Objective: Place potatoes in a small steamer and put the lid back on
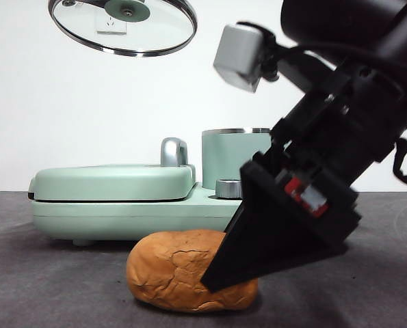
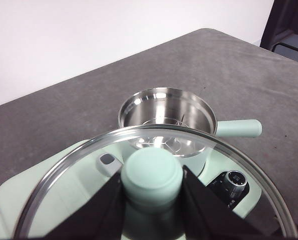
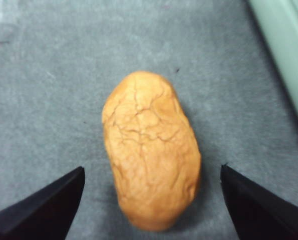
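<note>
Front view is showing the right end effector (image 1: 220,277) reaching down at the potato (image 1: 179,270), which is lying on the bench (image 1: 53,287) near its front edge, before the small steamer (image 1: 234,157). Its jaws are standing wide apart, straddling the potato without gripping. The left end effector (image 2: 151,192) is clamping the lid (image 2: 63,200) by its knob, above the steamer. The rounded potato is lying centred between the jaws.

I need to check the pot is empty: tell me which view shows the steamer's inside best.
The left wrist view: it looks down into the small steamer, showing its bare steel interior below the held lid. The front view shows only its outer wall behind the right gripper. The right wrist view misses it.
</note>
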Controlling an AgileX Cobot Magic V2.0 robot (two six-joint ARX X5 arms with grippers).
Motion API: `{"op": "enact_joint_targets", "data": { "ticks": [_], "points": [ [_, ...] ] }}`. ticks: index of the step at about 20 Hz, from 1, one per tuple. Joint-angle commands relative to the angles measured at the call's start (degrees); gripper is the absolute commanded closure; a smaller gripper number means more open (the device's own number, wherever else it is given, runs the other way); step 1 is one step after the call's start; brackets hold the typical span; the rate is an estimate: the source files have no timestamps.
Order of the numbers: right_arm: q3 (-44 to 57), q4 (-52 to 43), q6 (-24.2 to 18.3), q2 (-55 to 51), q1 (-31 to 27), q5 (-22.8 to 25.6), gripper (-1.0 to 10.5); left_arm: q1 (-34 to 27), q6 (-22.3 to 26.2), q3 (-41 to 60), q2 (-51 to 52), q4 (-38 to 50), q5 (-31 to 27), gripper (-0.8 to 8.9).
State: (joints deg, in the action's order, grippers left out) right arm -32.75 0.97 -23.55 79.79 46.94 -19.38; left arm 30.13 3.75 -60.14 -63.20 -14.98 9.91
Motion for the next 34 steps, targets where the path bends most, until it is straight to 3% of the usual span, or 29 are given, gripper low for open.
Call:
{"op": "enact_joint_targets", "data": {
  "ticks": [1,4,9,12,16,19,22,29,34],
  "points": [
    [-1.01,-0.96,1.25,2.1,0.63,-0.11,5.8,0.2,-0.22,-1.16,-0.09,1.7,-0.09,8.01],
    [-1.03,-0.92,4.98,2.58,0.63,-0.07,7.1,0.2,-0.22,-1.16,-0.09,1.7,-1.22,8.01],
    [-1.38,3.1,16.22,-2.62,0.39,-0.09,7.2,0.2,-0.22,-1.16,-0.09,1.7,-1.38,8.01],
    [-4.04,15.12,23.1,-9.07,0.31,1.16,7.2,0.2,-0.2,-1.16,-0.09,1.73,-1.38,8.01],
    [-14.05,39.98,29.11,-14.16,-0.7,4.35,7.2,0.2,0.11,-1.16,-0.09,1.73,-1.38,8.01],
    [-24.55,57.29,28.85,-14.29,-1.44,11.26,7.2,0.13,0.11,-1.16,-0.09,1.73,-1.38,8.01],
    [-32.79,64.57,26.91,-14.12,-1.51,18.49,7.2,0.13,0.07,-1.16,-0.11,1.73,-1.38,8.01],
    [-49.09,69.33,19.45,-7.13,-4.79,29.14,7.2,0.11,0.26,-1.16,-0.15,1.7,-1.38,8.01],
    [-57.94,66.86,15.08,1.51,-9.38,29.42,7.2,-0.13,0.24,-1.16,-0.15,1.7,-1.38,8.01]
  ]
}}
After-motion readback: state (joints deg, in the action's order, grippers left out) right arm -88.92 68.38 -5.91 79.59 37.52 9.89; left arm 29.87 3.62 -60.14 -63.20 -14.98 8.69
